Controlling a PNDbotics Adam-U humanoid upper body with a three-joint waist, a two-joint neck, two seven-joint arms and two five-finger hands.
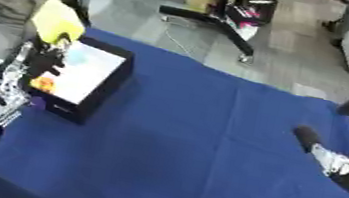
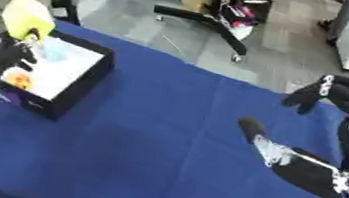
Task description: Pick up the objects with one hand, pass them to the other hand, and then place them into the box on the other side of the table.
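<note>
Your box [image 1: 83, 81] sat at the left side of the blue table [image 1: 196, 150], a black box with a white inside. Inside it lay a pale blue thing [image 1: 77, 58] toward the far end and an orange thing [image 1: 43, 83] at the near left edge. Your left hand [image 1: 42, 62] was over the box's left rim, just above the orange thing; its fingers held a yellow cube. A small purple thing [image 1: 38, 101] showed beside the box's near left corner. Your right hand [image 2: 306, 100] hung above the table's far right edge, well apart from the box, fingers drooping and relaxed, holding nothing.
</note>
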